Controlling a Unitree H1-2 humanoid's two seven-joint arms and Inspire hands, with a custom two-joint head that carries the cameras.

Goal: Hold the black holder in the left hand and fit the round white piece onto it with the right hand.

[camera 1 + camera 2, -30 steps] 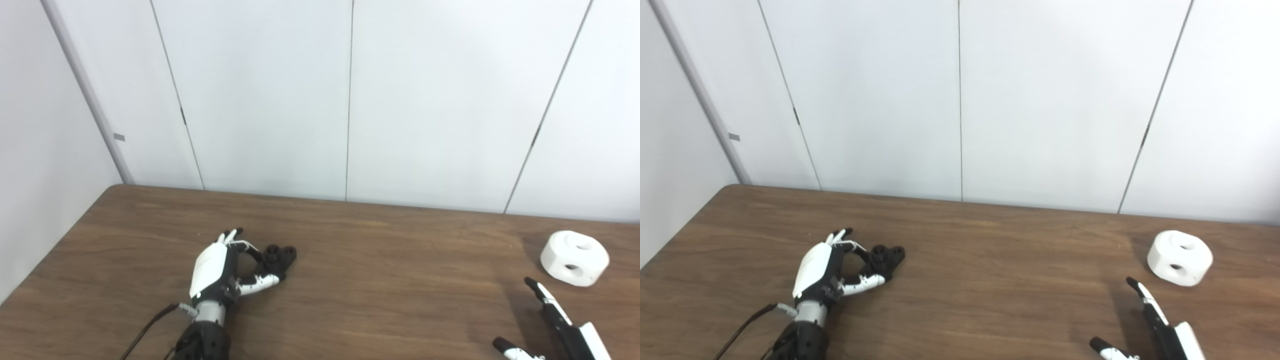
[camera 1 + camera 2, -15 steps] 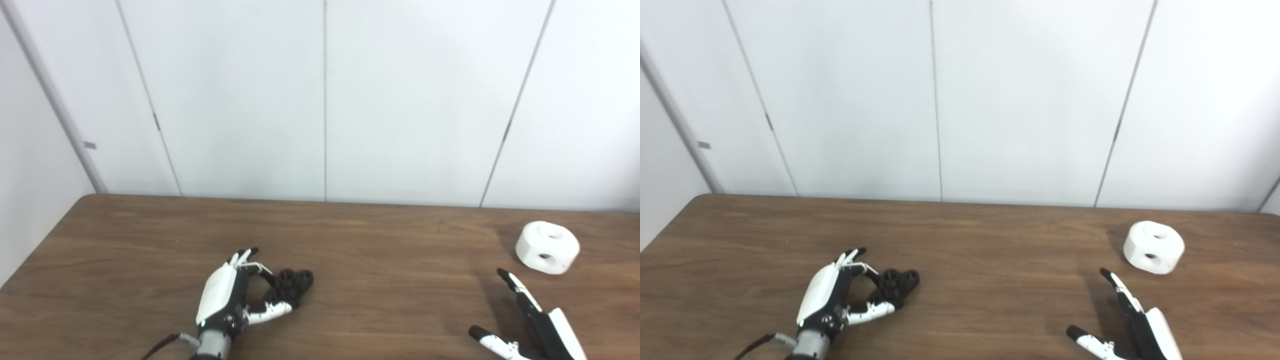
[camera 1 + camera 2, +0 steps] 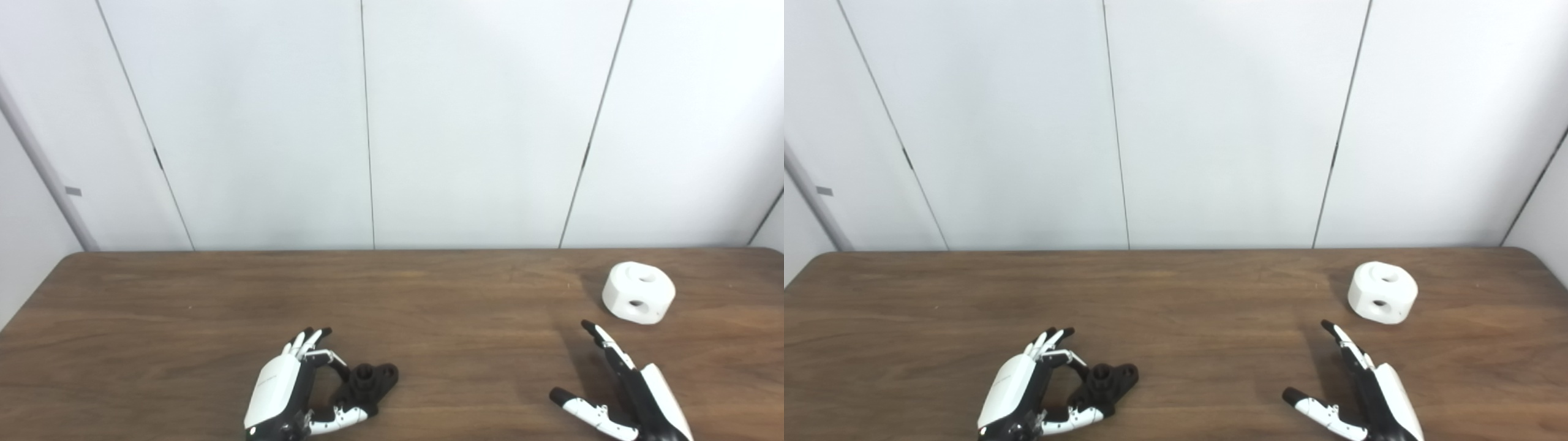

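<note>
The left robot hand (image 3: 288, 395) is holding the black holder (image 3: 366, 383), fingers and thumb gripping it; the holder is being carried to the right and nearer. The whole picture is shifting because the head camera is turning, but the left hand and the holder are moving too. The right robot hand (image 3: 625, 398) is staying spread and empty, fingertips (image 3: 591, 326) pointing toward the round white piece (image 3: 638, 292), which is resting near them, well apart from the holder. Judging from this, only the right hand's grasp is still pending.
</note>
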